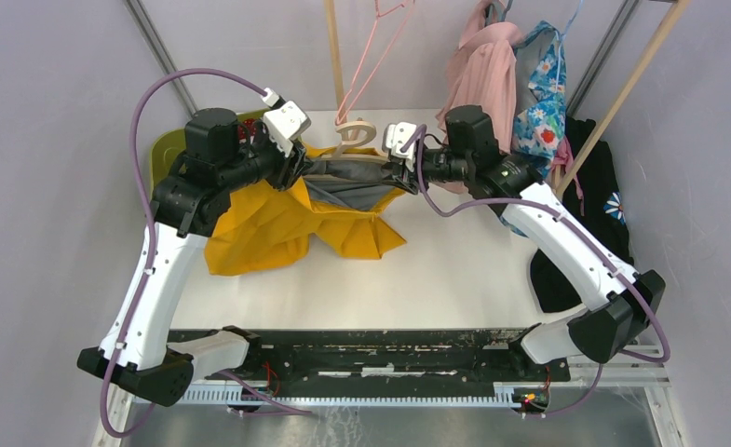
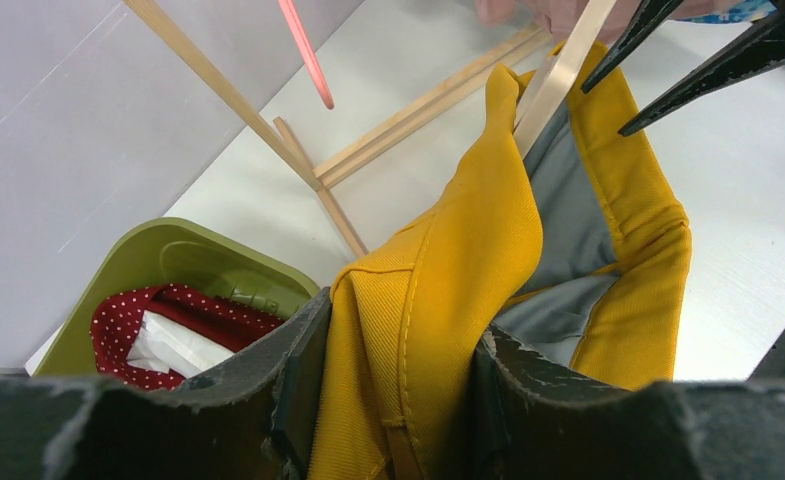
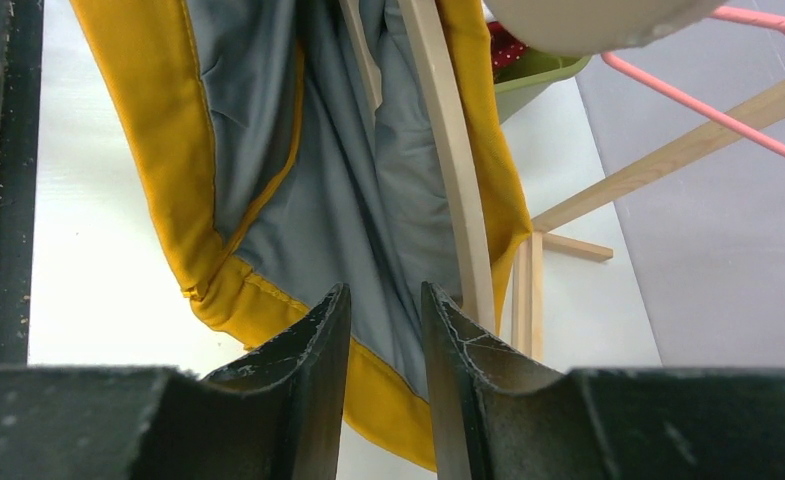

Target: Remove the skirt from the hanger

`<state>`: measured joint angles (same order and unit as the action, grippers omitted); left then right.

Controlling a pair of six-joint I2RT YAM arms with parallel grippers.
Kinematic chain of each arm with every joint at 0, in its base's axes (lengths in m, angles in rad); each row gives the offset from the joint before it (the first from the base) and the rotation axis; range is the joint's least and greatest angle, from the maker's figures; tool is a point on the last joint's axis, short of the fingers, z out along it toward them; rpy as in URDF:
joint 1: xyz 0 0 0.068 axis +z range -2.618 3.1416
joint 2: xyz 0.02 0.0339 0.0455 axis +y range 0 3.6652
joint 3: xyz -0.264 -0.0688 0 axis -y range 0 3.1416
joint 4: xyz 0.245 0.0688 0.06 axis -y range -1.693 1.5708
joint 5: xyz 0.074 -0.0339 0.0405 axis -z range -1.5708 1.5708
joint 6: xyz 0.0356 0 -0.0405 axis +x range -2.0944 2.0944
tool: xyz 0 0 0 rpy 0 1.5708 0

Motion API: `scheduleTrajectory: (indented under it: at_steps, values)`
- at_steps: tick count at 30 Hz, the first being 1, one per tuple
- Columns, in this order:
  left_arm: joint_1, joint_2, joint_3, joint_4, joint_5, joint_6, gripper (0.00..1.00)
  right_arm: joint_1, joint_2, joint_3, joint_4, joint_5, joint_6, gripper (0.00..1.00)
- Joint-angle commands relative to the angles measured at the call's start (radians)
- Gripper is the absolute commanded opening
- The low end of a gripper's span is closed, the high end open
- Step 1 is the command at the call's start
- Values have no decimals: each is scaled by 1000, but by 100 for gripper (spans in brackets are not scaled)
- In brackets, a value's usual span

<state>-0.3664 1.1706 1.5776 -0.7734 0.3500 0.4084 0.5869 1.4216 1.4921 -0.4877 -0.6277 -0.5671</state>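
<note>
Above the table, the left gripper clamps the skirt. Right gripper jaws stand narrow beside the hanger; I cannot tell if they grip.

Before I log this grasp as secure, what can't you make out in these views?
Top external: the hanger ends, buried in the skirt.
Right wrist: whether the right pincer pinches cloth; its own fingers block the contact.
Left wrist: most of the green bin contents, behind the left pincer.

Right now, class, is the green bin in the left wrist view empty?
No, the green bin holds a red polka-dot cloth and a white item.
</note>
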Motion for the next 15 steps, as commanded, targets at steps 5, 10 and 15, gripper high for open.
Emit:
scheduleTrajectory:
  at_steps: [5,10,15]
  values:
    - [0,-11,61,111,31,-14,3,-4,48,83,14,17,-64,38]
    - [-1,-7,58,111,34,-14,3,-10,67,110,19,28,-74,39]
    - [-1,-9,54,109,32,-12,3,-10,58,123,20,33,-72,39]
